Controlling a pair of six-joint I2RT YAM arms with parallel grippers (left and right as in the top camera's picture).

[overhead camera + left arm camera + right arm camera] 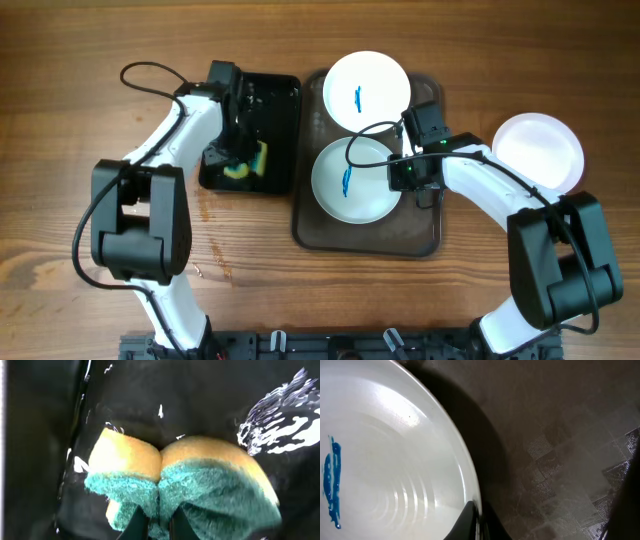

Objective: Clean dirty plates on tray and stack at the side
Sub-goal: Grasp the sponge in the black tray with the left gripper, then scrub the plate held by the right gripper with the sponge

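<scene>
The dark brown tray [380, 238] holds two white plates. The far plate [366, 88] and the near plate [352, 182] each carry a blue smear at centre. A third white plate [538, 150], with no smear, lies on the table to the right. My right gripper [400, 178] is shut on the near plate's right rim; in the right wrist view the plate [395, 460] is pinched between the right gripper's [476, 515] fingers above the tray [560, 435]. My left gripper [155, 515] is shut on a yellow-and-green sponge [200, 475], which bulges around the pinch.
The sponge [248, 166] sits in a smaller glossy black tray [275, 95] left of the brown tray, wet with water glinting on it. Bare wooden table lies around both trays.
</scene>
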